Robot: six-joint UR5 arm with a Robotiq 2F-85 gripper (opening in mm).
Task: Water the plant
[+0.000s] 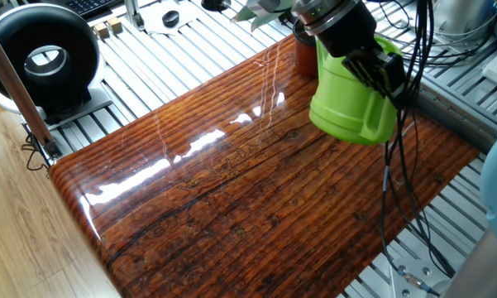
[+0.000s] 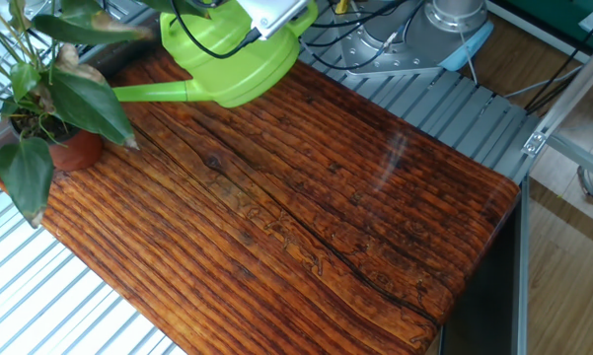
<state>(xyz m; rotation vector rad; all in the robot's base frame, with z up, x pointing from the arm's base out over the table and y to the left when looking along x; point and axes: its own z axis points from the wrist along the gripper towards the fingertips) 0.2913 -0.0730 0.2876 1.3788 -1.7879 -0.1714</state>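
Green can (image 2: 239, 69): held off the table, gripper (image 1: 372, 66) closed on its handle
Spout axis: points towards plant (image 2: 54, 104), tip beside the leaves

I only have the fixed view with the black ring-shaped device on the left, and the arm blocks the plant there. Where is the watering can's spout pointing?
Observer: In the other fixed view the spout of the watering can lies about level and points straight at the plant. Its tip ends behind a leaf.
Operator: And where does the pot sit relative to that tip?
Observer: The pot stands upright at the corner of the table, lower in the picture than the tip. I cannot tell whether the tip is over it, and no stream of water shows.
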